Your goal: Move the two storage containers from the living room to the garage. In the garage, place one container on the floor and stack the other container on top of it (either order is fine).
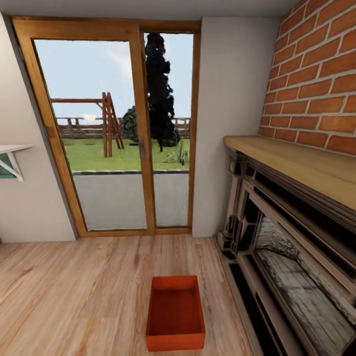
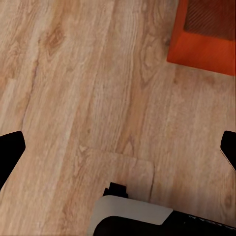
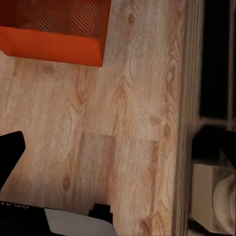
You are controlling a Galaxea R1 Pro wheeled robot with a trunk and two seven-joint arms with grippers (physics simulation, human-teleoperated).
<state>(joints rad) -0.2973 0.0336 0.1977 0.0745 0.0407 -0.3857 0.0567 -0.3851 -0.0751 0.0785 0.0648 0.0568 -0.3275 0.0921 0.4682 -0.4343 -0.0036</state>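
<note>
- The left pincer (image 2: 118,147) hung over bare wood plank floor (image 2: 73,98), its dark fingers spread wide apart with nothing between them.
- The right pincer (image 3: 118,147) likewise stood wide apart and empty above the planks.
- One rust-red storage container (image 1: 175,314) sat open-topped and empty on the floor at 6 o'clock in the head view.
- A dark fireplace (image 1: 287,257) with a wooden mantel (image 1: 301,163) lay at 4 o'clock, just beside the container.
- A glazed wooden door (image 1: 113,133) stood at 11 o'clock, a brick wall (image 1: 316,74) at 2 o'clock.
</note>
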